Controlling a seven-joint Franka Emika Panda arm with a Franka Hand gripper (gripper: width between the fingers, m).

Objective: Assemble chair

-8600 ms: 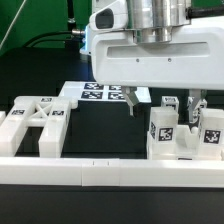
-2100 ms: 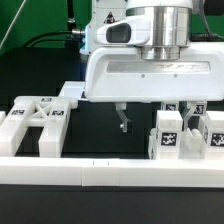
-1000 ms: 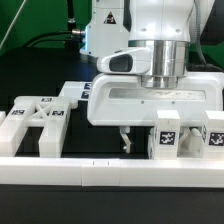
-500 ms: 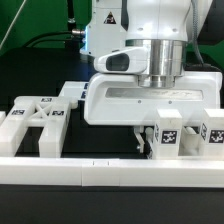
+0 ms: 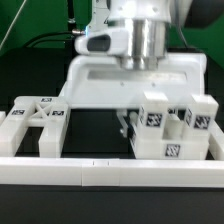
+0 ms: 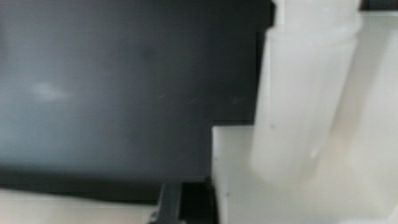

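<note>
The tool (image 5: 123,124) is down low now, jaws snapped together where a moment ago they stood spread. It sits tight against the notched block (image 5: 168,132), on the side facing the exterior view's left. It nips a thin part of the block. The block has swung and slid, tags turned, close by the white rail (image 5: 100,170) along the table's (image 5: 95,126) front edge. The X-braced frame (image 5: 35,118) waits untouched at the exterior view's left. This looks like a grip to lift the block up, with joining yet to come.
</note>
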